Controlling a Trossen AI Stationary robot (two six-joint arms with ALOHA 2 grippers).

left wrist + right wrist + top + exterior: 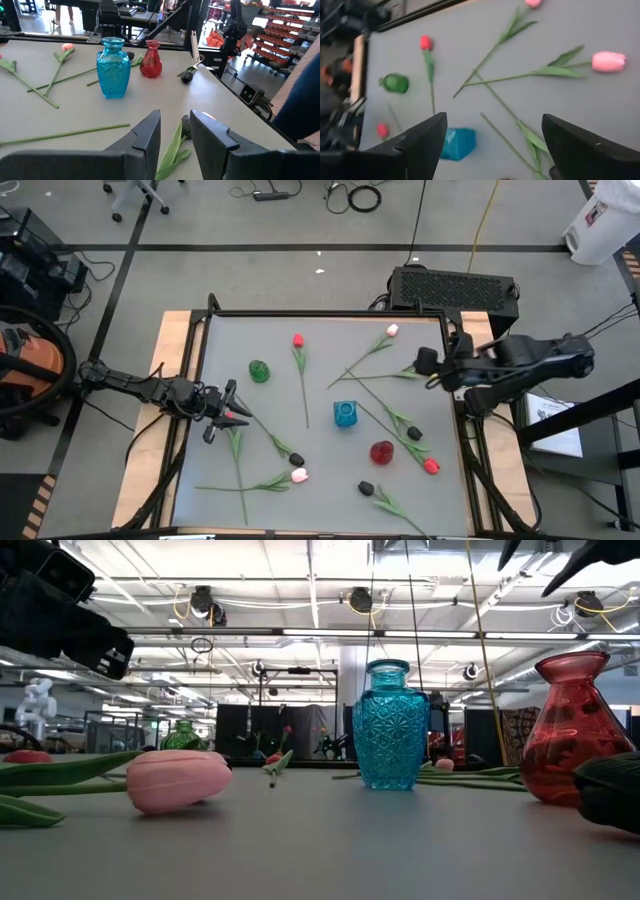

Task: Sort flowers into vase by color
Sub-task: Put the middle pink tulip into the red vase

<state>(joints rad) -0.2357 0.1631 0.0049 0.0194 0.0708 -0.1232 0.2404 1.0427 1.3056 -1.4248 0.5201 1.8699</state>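
A grey table seen from above holds scattered artificial tulips and three small vases. At the near edge lie a dark-headed tulip (366, 488) and, further left, a pink tulip (299, 475) with its stem running leftward. Just beyond stand the red vase (382, 451), a red tulip (431, 466) to its right, and the blue vase (345, 414) near the table's middle. At the left edge the left gripper (232, 416) hovers, its fingers part-way apart well above a green stem (172, 150). That stem's long axis runs from below the fingers toward the near right, ending in a dark bud (296, 459). The left arm is plainly the nearer one to it. Open tabletop lies between this gripper and the vases. Further back sit the green vase (259, 371) and a red tulip (298, 341). The right gripper (428, 367) moves with fingers spread wide and empty, above the right side, near a pink tulip (608, 61)
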